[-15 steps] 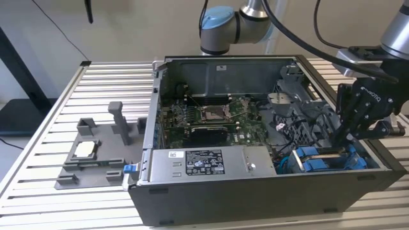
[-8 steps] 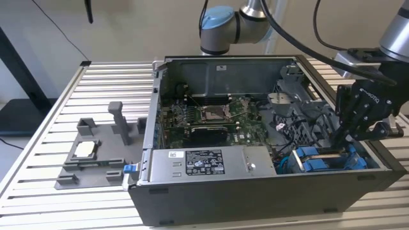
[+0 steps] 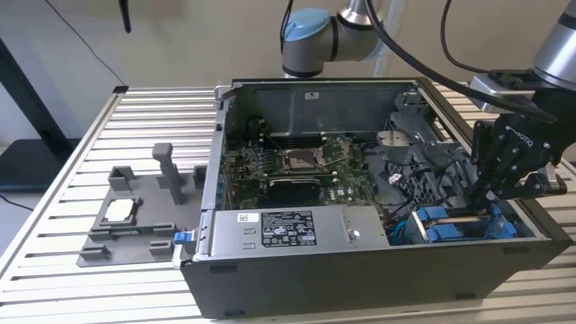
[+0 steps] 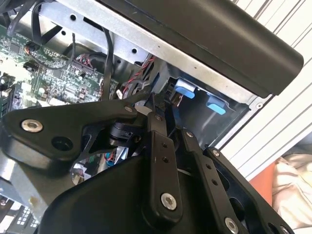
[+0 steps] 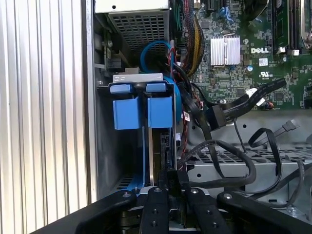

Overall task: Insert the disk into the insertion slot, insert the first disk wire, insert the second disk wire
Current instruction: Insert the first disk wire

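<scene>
Bench [image 3: 135, 108]: slatted metal, fills the exterior view.
Case [image 3: 360, 277]: open, centre to lower right.
Claw [image 3: 474, 199]: right edge of the exterior view, reaching down into the case close over the disk. Fingers narrow, nearly together; whether they pinch anything, cannot tell.
Slot [image 5: 106, 144]: grey bay in the case's lower right corner.
Disk [image 3: 438, 233]: blue-framed, on edge inside the slot.
Wires [image 5: 229, 161]: black, loose beside the slot.

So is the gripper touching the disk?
Cannot tell. In the first wrist view the gripper sits by the disk, but neither contact nor gap shows.
</scene>
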Robot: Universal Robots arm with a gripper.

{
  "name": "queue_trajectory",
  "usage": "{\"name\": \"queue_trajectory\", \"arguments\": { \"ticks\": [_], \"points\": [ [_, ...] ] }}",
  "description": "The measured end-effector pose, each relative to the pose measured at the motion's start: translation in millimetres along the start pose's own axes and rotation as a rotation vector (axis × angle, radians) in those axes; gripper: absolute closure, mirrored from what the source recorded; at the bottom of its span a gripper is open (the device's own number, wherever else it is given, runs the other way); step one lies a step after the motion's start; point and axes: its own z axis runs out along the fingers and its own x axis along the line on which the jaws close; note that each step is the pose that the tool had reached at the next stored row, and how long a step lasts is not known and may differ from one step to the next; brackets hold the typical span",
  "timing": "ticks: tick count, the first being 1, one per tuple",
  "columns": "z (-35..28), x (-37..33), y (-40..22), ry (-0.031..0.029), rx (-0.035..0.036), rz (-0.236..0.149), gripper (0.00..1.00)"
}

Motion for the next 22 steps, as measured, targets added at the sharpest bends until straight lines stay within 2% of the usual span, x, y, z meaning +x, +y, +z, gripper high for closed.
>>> {"name": "queue_trajectory", "arguments": {
  "ticks": [9, 16, 18, 19, 20, 22],
  "points": [
    [4.7, -0.2, -0.3, 0.0004, 0.0000, 0.000, 0.81],
    [5.6, -0.2, -0.3, 0.0001, 0.0000, 0.000, 0.81],
    [6.5, -0.4, -0.4, -0.0019, 0.0000, 0.000, 0.80],
    [6.7, -0.5, -0.4, -0.0016, -0.0001, 0.000, 0.80],
    [6.3, -0.5, -0.4, -0.0003, -0.0001, 0.000, 0.73],
    [3.0, -0.4, -0.2, 0.0007, 0.0000, 0.001, 0.73]
  ]
}}
